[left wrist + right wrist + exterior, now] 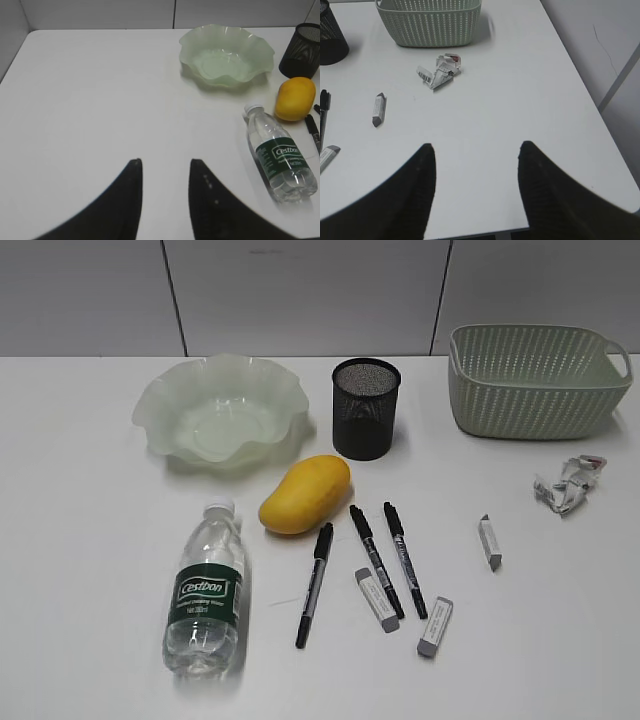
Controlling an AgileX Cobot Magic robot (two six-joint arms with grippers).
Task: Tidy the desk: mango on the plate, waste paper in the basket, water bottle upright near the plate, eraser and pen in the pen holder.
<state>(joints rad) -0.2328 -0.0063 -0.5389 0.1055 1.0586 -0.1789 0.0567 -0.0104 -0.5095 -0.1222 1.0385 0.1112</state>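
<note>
I see 3 pens (362, 565) + erasers (376, 599) crowding mango (304, 494); only wrist cams show left gripper (165, 200) narrow, right gripper (476, 187) wide, both empty.

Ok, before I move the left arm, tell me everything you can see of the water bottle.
The water bottle is small, clear plastic with a white cap and a dark green Cestbon label around its middle. It looks filled with clear liquid. It lies on its side on the desk, cap toward the plate, base toward the near edge. The mango sits just right of its cap end, apart from it. Nothing touches it but the desk; the left gripper is open, well clear of it.
</note>
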